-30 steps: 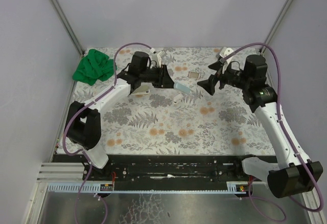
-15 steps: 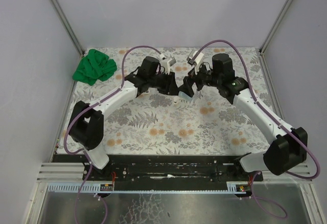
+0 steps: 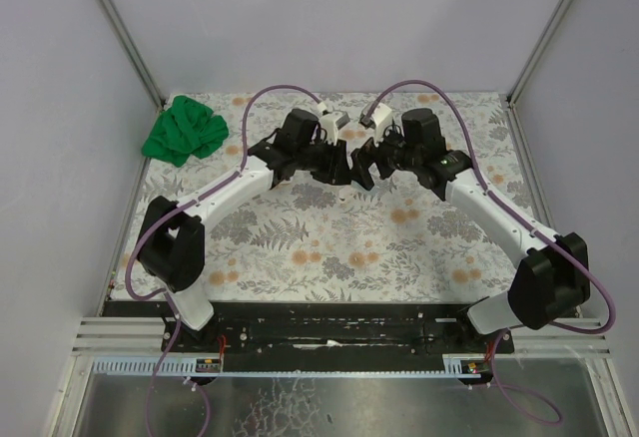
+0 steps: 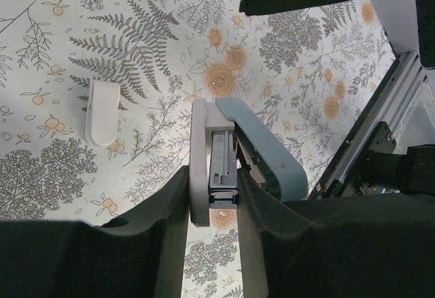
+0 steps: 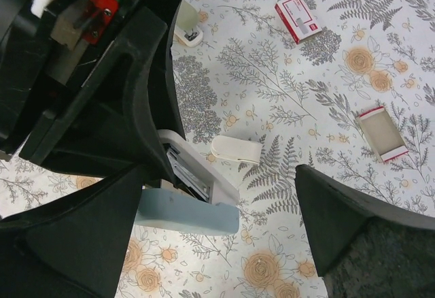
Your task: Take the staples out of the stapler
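Observation:
My left gripper (image 4: 212, 189) is shut on the stapler (image 4: 204, 141), pinching its white base and dark metal magazine (image 4: 223, 165) near the end away from the hinge. The blue-grey lid (image 4: 268, 148) is swung open to one side. In the right wrist view the stapler's white base (image 5: 207, 172) and blue lid (image 5: 183, 213) stick out of the left gripper (image 5: 129, 73). My right gripper (image 5: 221, 182) is open, its wide jaws straddling the stapler's free end without touching it. The staples are hidden inside the magazine. From above, both grippers (image 3: 339, 165) (image 3: 365, 170) meet tip to tip.
A small white stapler (image 5: 238, 150) lies on the floral cloth just beyond the held one. A red-and-white box (image 5: 298, 18) and an open box tray (image 5: 382, 133) lie farther off. A green cloth (image 3: 183, 130) sits at the back left corner.
My right arm has swung left until its open jaws reached the stapler. The left gripper has carried the stapler slightly right, still shut on it.

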`<action>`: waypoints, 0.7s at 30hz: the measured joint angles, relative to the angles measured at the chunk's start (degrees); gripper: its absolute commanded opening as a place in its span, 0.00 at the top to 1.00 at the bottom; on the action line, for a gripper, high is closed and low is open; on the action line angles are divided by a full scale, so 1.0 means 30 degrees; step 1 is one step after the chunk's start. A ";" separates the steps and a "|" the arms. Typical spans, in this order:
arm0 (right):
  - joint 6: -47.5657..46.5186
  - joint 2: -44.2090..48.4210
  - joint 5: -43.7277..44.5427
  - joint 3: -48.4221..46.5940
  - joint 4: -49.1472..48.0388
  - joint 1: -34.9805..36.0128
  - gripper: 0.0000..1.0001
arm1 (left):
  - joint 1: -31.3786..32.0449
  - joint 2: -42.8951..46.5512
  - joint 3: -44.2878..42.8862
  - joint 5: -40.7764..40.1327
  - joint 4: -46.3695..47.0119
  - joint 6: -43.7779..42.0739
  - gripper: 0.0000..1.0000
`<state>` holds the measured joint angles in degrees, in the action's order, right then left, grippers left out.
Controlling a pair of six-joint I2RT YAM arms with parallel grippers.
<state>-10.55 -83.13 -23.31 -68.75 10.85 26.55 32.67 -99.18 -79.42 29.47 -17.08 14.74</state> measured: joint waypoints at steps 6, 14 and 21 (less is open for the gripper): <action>-0.0299 0.0015 0.0860 0.0109 0.0219 0.0168 0.06 | 0.0015 -0.0073 -0.0066 -0.0335 -0.0189 -0.0204 0.98; -0.1115 0.0925 0.2091 0.0648 0.0925 0.0313 0.16 | -0.0117 -0.0073 -0.0102 -0.0605 -0.0678 -0.0459 0.99; -0.2295 0.1617 0.4335 0.1967 0.1756 0.0277 0.23 | -0.1027 -0.0029 -0.0138 0.0204 -0.0714 -0.0474 1.00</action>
<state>-17.43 -78.28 -10.31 -62.85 16.12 27.38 29.58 -99.26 -79.83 30.09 -19.22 13.32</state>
